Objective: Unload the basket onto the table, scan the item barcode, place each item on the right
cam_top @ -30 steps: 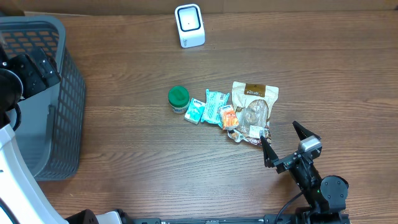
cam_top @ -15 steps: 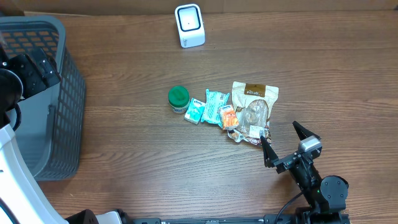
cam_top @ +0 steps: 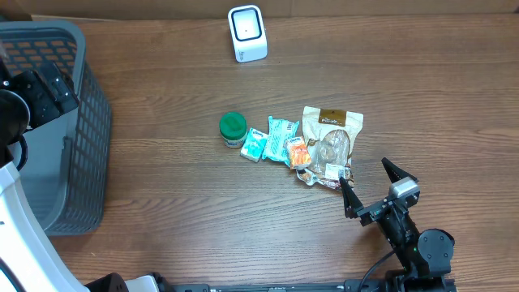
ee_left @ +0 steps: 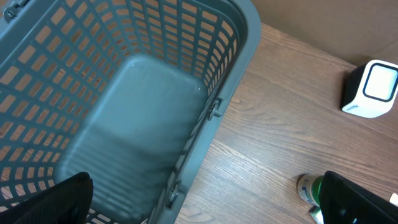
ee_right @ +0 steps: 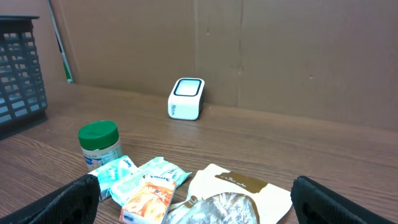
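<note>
A cluster of items lies mid-table: a green-lidded jar (cam_top: pixel 233 128), two teal packets (cam_top: pixel 255 144), an orange packet (cam_top: pixel 297 152) and a cream pouch with a clear window (cam_top: pixel 331 142). The white scanner (cam_top: pixel 247 32) stands upright at the far edge. My right gripper (cam_top: pixel 366 180) hovers open just in front of the pouch (ee_right: pixel 249 193), holding nothing. In its wrist view the jar (ee_right: pixel 99 142) and the scanner (ee_right: pixel 186 98) lie ahead. My left gripper (ee_left: pixel 205 205) is open and empty above the basket's rim. No barcode is readable.
A large grey plastic basket (cam_top: pixel 73 122) fills the left side of the table, and its inside (ee_left: pixel 143 112) holds nothing. A brown cardboard wall (ee_right: pixel 280 56) backs the table behind the scanner.
</note>
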`<state>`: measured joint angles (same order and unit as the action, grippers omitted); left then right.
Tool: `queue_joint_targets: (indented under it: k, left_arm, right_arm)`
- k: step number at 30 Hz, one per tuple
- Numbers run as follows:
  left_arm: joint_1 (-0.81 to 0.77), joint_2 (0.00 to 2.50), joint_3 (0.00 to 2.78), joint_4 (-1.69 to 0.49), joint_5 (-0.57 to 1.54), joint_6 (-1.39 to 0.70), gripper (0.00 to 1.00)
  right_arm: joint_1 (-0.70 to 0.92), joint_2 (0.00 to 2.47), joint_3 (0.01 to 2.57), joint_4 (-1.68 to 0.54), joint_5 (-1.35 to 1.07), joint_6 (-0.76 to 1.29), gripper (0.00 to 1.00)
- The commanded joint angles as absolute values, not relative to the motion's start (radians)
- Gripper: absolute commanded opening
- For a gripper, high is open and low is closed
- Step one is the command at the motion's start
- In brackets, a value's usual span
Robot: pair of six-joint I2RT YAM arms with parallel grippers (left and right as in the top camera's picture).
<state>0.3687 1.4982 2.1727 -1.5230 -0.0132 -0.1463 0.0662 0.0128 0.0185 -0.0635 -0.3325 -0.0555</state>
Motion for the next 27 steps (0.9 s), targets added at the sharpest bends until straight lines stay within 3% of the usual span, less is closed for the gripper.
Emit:
queue_joint_targets:
  k: [1,11,17,27]
  left_arm:
    - [0.373,1.504,2.18,-1.519,-0.026,-0.131,1.0]
    - [0.373,1.504,2.18,-1.519,-0.026,-0.131,0.99]
    - [0.373,1.504,2.18,-1.519,-0.026,-0.131,1.0]
    - [0.373,1.504,2.18,-1.519,-0.026,-0.131,1.0]
  right_arm:
    - [0.064,0.005,0.008,-0.057,-0.326,-0.052,1.0]
    - [0.064,0.008,0.008,-0.045,-0.342,0.005,1.0]
    - [0.064,0.008,0.021,0.036,-0.517,0.109,1.0]
    - [0.05,0.211,0.327,-0.146,-0.567,0.108,1.0]
